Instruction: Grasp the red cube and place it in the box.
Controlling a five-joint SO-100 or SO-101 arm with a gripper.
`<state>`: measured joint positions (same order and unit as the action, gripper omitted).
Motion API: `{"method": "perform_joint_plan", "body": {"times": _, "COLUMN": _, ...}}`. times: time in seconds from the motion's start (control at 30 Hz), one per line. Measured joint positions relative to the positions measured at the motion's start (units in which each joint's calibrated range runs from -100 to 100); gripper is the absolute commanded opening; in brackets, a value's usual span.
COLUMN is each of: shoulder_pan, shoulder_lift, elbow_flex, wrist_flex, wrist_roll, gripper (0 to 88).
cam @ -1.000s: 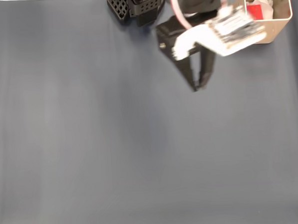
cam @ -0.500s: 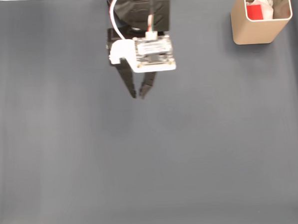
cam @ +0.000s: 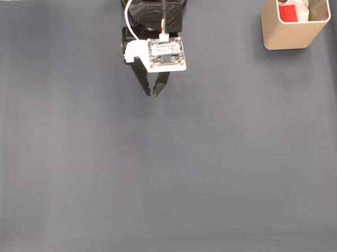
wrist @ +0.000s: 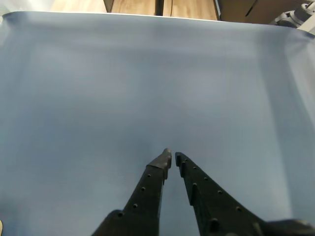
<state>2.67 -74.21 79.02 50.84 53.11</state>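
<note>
Cube in the box, gripper empty over the mat.

From the fixed view I see the gripper (cam: 152,94) near the top centre of the grey mat (cam: 160,177), its tips drawn almost together with nothing between them; the wrist view (wrist: 172,158) shows the same narrow gap. The cube (cam: 287,12) sits inside the box (cam: 288,35) at the top right corner, beside something white, perhaps crumpled paper.
</note>
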Motion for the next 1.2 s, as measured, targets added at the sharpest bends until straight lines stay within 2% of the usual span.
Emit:
{"method": "perform_joint_plan", "body": {"times": 0.43, "shoulder_pan": -2.74, "shoulder_lift": -15.2, "elbow_flex": 18.35, "wrist_flex": 2.07, "wrist_roll": -1.12, "gripper": 0.2}}
{"method": "perform_joint_plan", "body": {"times": 0.87, "shoulder_pan": -6.97, "shoulder_lift": -23.8, "elbow_flex": 19.89, "wrist_flex": 13.29, "wrist_roll": -6.06, "gripper": 0.2}}
{"method": "perform_joint_plan", "body": {"times": 1.2, "shoulder_pan": -6.75, "shoulder_lift": -25.1, "elbow_flex": 19.98, "wrist_flex": 19.73, "wrist_roll": -7.37, "gripper": 0.2}}
